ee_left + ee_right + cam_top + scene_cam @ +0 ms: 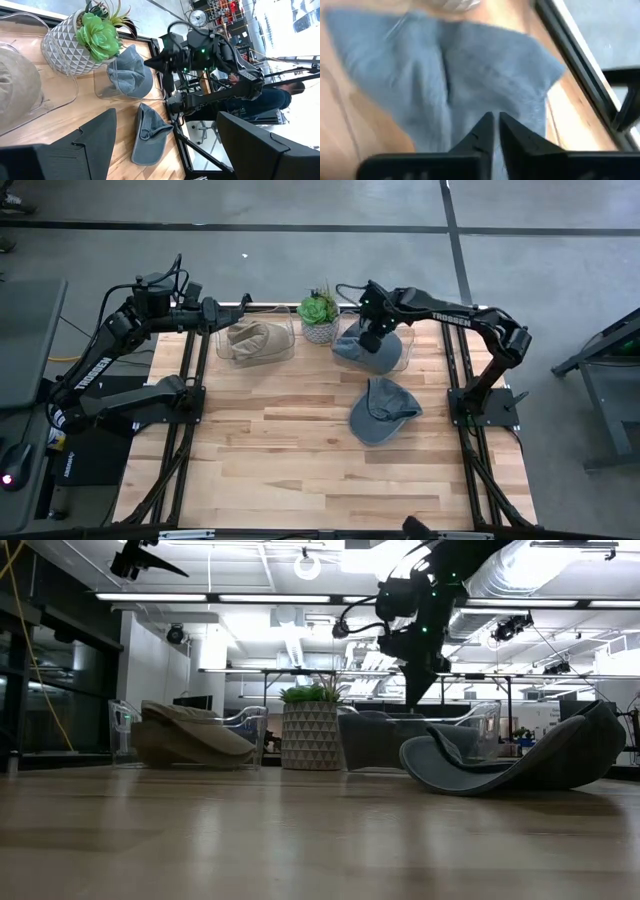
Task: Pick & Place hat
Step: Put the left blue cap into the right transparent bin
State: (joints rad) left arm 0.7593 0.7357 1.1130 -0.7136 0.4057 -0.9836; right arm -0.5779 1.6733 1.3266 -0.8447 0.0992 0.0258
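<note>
the word "trossen" runs in white letters along the left arm (92, 368) and again along the right arm (452, 319) in the high view; no other writing can be read.

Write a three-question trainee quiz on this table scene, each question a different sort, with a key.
1. True or false: the tan hat lies in the clear bin on the left arm's side.
2. Which gripper hangs over a grey hat in a bin? A) left gripper B) right gripper
3. Fill in: between the two bins stands a potted ___.

Key: 1 true; 2 B, its fingers nearly closed; 3 plant. A second grey hat lies loose on the table.
</note>
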